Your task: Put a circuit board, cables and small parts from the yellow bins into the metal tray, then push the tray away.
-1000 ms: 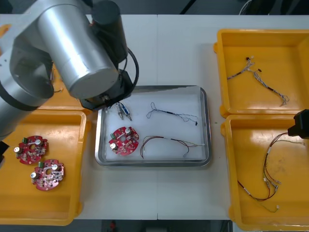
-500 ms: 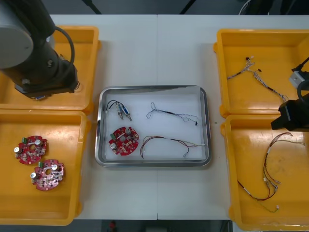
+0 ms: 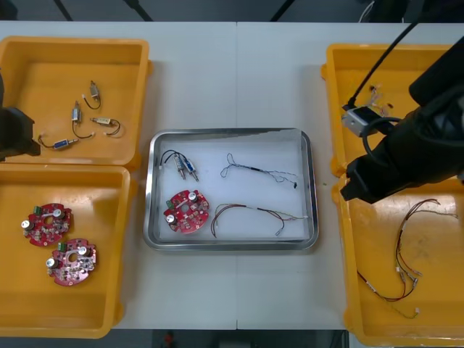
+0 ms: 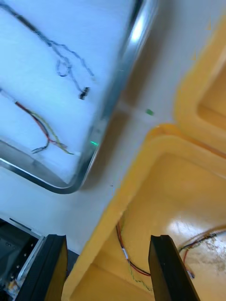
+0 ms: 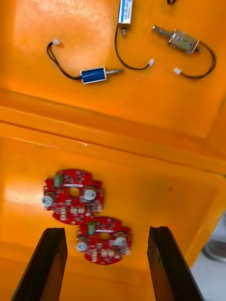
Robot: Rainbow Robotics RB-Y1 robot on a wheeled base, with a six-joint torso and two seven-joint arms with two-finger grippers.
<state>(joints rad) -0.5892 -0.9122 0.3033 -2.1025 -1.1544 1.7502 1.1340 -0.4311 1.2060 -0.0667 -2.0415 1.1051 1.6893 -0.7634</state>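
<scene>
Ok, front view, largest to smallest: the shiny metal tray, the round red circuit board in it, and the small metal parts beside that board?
1. Shiny rectangular metal tray.
2. Round red circuit board.
3. Pair of small metal parts, clearly smaller than the board.
The board and parts lie in the tray at one level, so nearness does not skew this.

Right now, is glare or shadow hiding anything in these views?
Right wrist view: a glint runs along the shiny metal tray's rim, and a shadow on the light table beside it; the open right pincer hangs over a glossy yellow bin's rim. Left wrist view: sheen on a second yellow bin holding round red circuit boards, under the open left pincer. Front view: evenly lit, nothing hidden.
</scene>
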